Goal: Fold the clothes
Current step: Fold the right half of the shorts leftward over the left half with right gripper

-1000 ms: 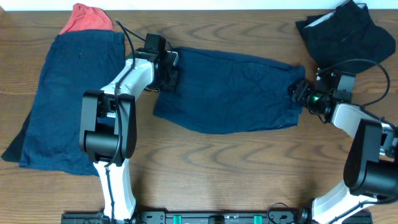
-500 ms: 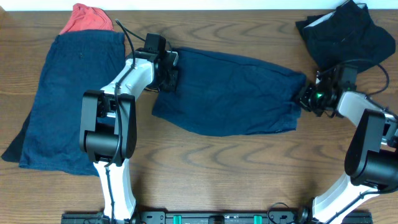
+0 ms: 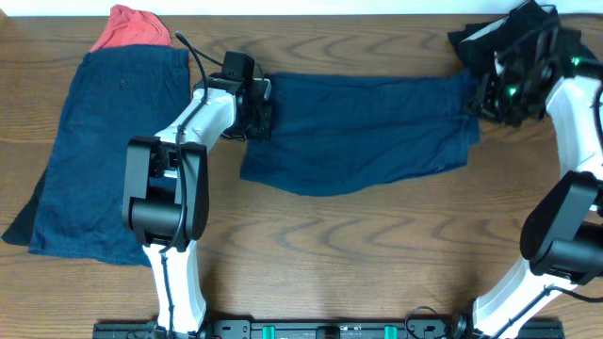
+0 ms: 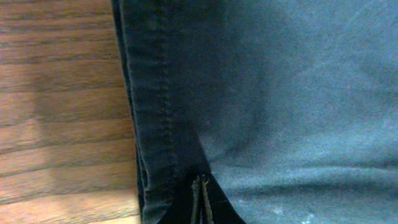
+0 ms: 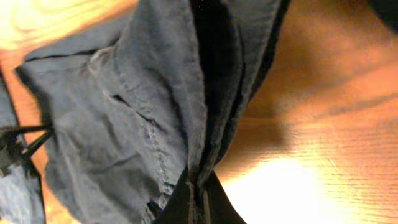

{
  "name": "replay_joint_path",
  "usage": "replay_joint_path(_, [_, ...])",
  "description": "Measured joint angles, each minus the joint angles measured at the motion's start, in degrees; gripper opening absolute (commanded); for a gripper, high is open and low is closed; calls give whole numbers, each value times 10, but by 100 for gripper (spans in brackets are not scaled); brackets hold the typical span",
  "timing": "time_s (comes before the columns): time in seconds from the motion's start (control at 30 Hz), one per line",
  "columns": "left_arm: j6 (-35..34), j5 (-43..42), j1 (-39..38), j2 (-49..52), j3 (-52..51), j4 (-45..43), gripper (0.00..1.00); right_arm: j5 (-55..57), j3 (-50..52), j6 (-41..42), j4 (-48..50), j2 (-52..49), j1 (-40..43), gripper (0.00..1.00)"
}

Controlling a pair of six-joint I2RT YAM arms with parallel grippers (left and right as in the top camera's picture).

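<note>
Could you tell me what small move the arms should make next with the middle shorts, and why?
Probably carry the right tool across toward the left tool, doubling the shorts over. Both tools are shut on opposite ends, and the cloth lies stretched fairly flat between them.

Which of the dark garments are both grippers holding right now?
The navy pair in the middle, stretched between the left gripper and right gripper, each shut on one end. The blue pair far left and the black heap top right lie ungripped.

The wooden table (image 3: pixel 377 264) carries left shorts (image 3: pixel 104 151), middle shorts (image 3: pixel 358 132) — also a black garment (image 3: pixel 589 40) and a red garment (image 3: pixel 132 28).
</note>
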State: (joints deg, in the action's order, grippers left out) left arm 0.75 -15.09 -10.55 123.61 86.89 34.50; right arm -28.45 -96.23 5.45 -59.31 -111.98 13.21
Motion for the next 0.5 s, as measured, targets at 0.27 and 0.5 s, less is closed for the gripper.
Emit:
replay_joint_path(0.27, [-6,0,0,0,0,-2,6,29,-51,-17,6,-1,-113,1])
replay_joint_path(0.5, [-6,0,0,0,0,-5,6,50,-51,-9,91,-2,-246,2])
